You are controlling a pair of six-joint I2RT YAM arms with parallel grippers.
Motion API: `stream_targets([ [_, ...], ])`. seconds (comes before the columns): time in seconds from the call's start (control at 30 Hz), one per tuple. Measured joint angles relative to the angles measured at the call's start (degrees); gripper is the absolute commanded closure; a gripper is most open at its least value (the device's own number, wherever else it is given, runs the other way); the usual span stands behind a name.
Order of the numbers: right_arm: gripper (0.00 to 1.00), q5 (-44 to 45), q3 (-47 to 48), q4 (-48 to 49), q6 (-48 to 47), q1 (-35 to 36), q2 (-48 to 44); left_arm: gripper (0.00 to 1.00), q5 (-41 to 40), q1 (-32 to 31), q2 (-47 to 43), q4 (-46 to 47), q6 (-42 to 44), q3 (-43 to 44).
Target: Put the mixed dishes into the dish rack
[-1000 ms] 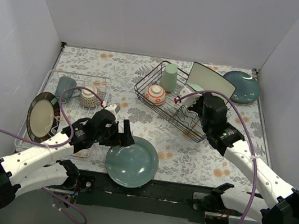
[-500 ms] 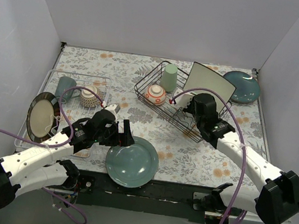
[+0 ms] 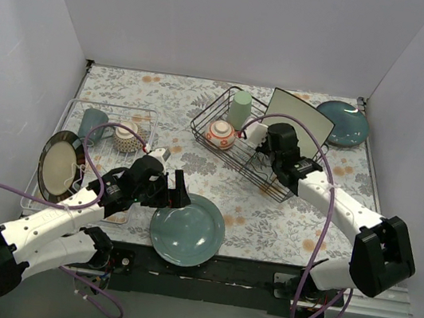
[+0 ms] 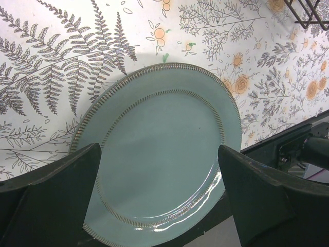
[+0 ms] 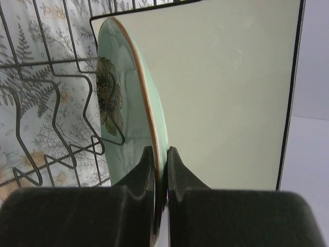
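Your right gripper has reached deeper into the wire dish rack, clamped on the rim of the glossy flower plate; your left gripper gapes over the ribbed teal plate.

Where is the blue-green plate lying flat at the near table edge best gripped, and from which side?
Pinch the rim of the blue-green plate, one finger over and one under. It lies flat, face up, so only the rim is thin enough. Its near part seems to overhang the table edge, so that side probably suits the open left gripper.
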Motion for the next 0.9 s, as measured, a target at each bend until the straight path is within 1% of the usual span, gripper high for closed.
stream_targets([
  [0.07, 0.92, -0.79, 1.55, -0.79, 1.09, -0.44, 1.18, 0.02, 0.0, 0.0, 0.0, 0.0, 0.0, 0.0],
  [0.17, 0.8, -2.4, 2.56, -0.81, 2.32, -1.09, 2.08, 0.02, 0.0, 0.0, -0.02, 0.0, -0.02, 0.0],
  [0.23, 0.76, -3.37, 2.86, -1.29, 3.04, -1.57, 2.25, 0.02, 0.0, 0.0, -0.02, 0.0, -0.04, 0.0],
  [0.27, 0.69, -4.0, 3.19, -1.4, 3.28, -1.88, 2.6, 0.02, 0.0, 0.0, -0.02, 0.0, -0.07, 0.0],
  [0.33, 0.6, -4.7, 3.96, -1.55, 3.69, -2.36, 3.56, 0.02, 0.0, 0.0, -0.02, 0.0, -0.13, 0.0],
  [0.43, 0.58, -5.2, 5.55, -1.01, 4.22, -3.06, 4.59, 0.02, 0.0, 0.0, -0.02, 0.0, -0.17, 0.0],
  [0.53, 0.5, -5.2, 6.51, -0.5, 4.85, -3.65, 4.61, 0.02, 0.0, 0.0, 0.0, 0.0, -0.2, 0.0],
  [0.57, 0.38, -5.16, 6.71, -0.24, 5.16, -3.91, 4.61, 0.02, -0.02, 0.0, 0.0, 0.0, -0.2, -0.02],
  [0.63, 0.34, -5.01, 6.97, 0.37, 6.05, -4.46, 4.61, 0.02, 0.0, 0.0, 0.0, 0.0, -0.2, -0.02],
  [0.7, 0.27, -4.46, 7.06, 1.38, 6.49, -5.29, 4.61, 0.02, -0.02, 0.0, 0.0, 0.0, -0.2, -0.09],
  [0.73, 0.14, -3.96, 7.06, 1.84, 6.78, -5.62, 4.61, 0.02, 0.0, 0.0, 0.02, 0.0, -0.2, -0.11],
  [0.77, 0.08, -3.56, 7.08, 2.25, 7.08, -5.99, 4.61, 0.02, -0.02, 0.0, 0.04, 0.02, -0.2, -0.13],
  [0.87, 0.02, -1.01, 7.67, 2.56, 8.39, -6.99, 4.66, 0.02, 0.0, 0.0, 0.11, 0.0, -0.2, -0.39],
  [0.9, 0.01, -0.39, 8.22, 2.45, 9.22, -7.34, 4.76, 0.02, -0.02, 0.0, 0.2, 0.0, -0.2, -0.46],
])
